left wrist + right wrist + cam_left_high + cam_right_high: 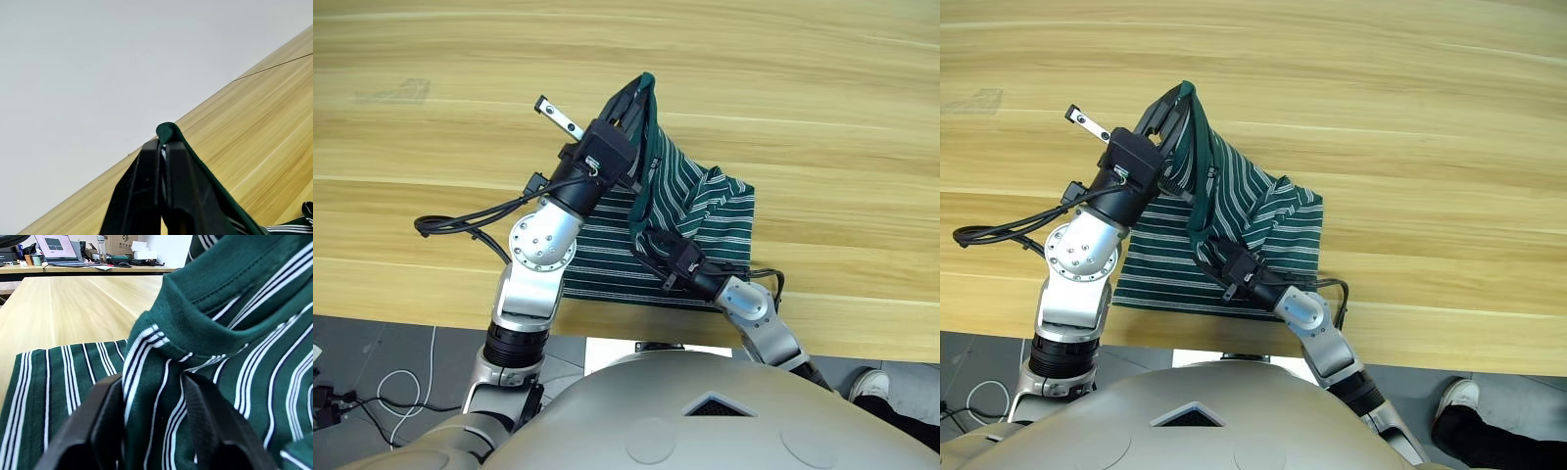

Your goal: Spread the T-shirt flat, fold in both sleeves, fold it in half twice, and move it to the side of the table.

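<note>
Lying near the near edge of the tabletop [783,88], the green, white-striped T-shirt [710,211] is partly folded. Its lower layer rests flat with one straight border running along that edge, while an upper layer stands up off the wood in a tented peak. The left tool [162,149] holds that peak, its two dark fingers [139,196] pressed together on a plain dark-green band of the cloth. The band is possibly the neck trim or a hem, though the fold hides which. From there the band hangs in a slack curve down to the right tool [155,418], which sits lower, just above the flat layer and closer to the near edge. Its fingers [100,431] are pinching a bunched ridge of striped fabric between them. The two tools are apart, the left one higher and farther from the near edge. Toward the shirt's right edge, the upper layer is rumpled into soft folds.
</note>
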Robot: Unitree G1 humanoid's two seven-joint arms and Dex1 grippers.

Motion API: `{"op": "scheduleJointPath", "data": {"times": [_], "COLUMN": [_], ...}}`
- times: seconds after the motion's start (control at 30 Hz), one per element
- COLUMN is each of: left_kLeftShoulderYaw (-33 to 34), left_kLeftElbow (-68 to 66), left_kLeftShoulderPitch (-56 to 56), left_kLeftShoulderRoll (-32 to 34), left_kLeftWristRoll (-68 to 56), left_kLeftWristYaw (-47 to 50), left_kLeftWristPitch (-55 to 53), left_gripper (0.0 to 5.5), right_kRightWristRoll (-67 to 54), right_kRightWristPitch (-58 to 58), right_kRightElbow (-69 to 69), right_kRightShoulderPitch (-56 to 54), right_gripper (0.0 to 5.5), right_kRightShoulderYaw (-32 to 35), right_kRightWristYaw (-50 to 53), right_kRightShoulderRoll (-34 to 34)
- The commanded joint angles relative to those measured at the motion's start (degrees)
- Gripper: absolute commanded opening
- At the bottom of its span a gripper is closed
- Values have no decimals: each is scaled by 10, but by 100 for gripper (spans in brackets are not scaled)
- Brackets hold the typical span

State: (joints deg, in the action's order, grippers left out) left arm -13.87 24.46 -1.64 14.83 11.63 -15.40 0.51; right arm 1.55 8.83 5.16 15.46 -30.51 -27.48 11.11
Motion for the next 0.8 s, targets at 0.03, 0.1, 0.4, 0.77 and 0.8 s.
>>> {"op": "scheduleJointPath", "data": {"times": [0.03,0.1,0.4,0.77,0.8], "left_kLeftShoulderYaw": [7,8,59,165,167], "left_kLeftElbow": [-13,-24,-54,-7,-2], "left_kLeftShoulderPitch": [-4,-3,-16,-89,-90], "left_kLeftShoulderRoll": [3,3,32,156,161], "left_kLeftWristRoll": [3,3,1,-41,-49], "left_kLeftWristYaw": [2,4,12,-74,-84], "left_kLeftWristPitch": [2,5,19,87,86], "left_gripper": [0,0,0,0,0], "right_kRightWristRoll": [12,14,-3,-163,-177], "right_kRightWristPitch": [10,12,17,-23,-33], "right_kRightElbow": [-9,-11,-16,55,65], "right_kRightShoulderPitch": [-10,-11,-58,-201,-209], "right_gripper": [131,98,5,5,5], "right_kRightShoulderYaw": [1,0,50,273,282], "right_kRightWristYaw": [4,3,-5,-42,-49], "right_kRightShoulderRoll": [1,1,16,93,101]}}
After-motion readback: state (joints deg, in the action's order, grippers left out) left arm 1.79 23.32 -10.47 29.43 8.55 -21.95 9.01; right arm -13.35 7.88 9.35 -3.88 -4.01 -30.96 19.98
